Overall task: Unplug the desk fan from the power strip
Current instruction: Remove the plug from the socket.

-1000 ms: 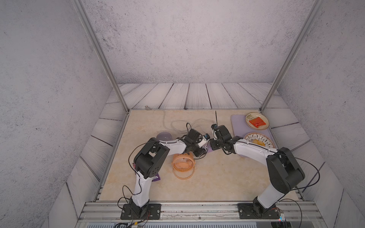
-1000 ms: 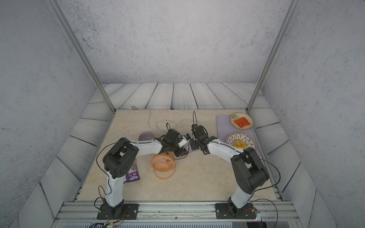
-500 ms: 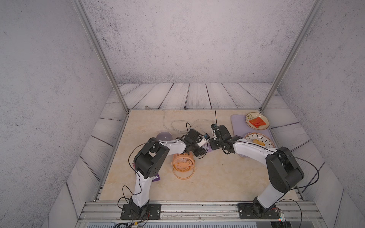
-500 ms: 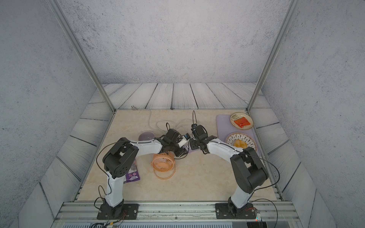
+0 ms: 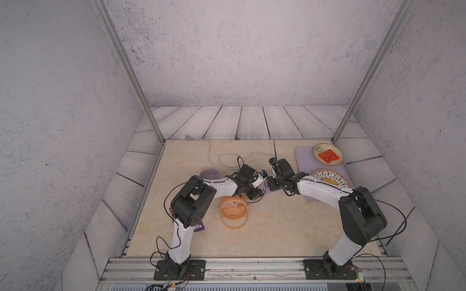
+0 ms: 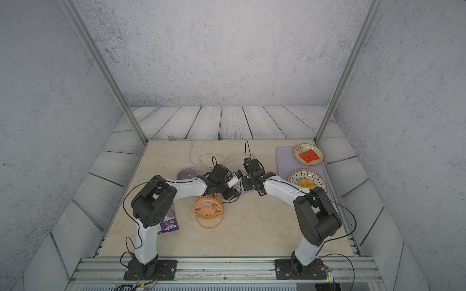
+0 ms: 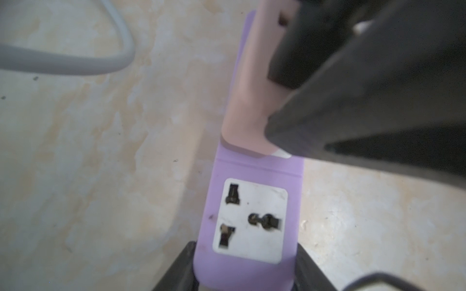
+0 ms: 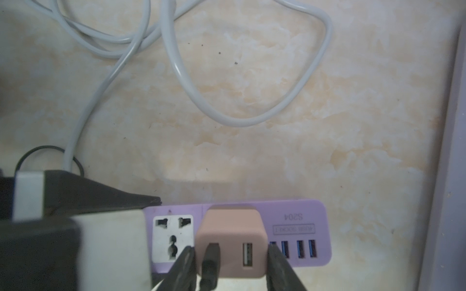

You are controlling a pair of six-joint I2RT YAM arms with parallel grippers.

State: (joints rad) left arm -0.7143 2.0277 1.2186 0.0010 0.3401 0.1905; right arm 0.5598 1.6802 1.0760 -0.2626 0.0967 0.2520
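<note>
Nothing visibly moved since a second ago; right gripper (image 8: pixel 230 264) clamps the pink plug block (image 8: pixel 230 231), seated on the power strip (image 8: pixel 300 219); left gripper (image 7: pixel 245 269) pinches the strip's end.

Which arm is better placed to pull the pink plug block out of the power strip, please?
The right: the right gripper is shut on the pink plug block, a finger on each side. The left gripper clamps the power strip at its end, bracing it.

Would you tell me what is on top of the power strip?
A pink plug block sits on the power strip, clamped by the right fingers; the socket beneath it is hidden.
</note>
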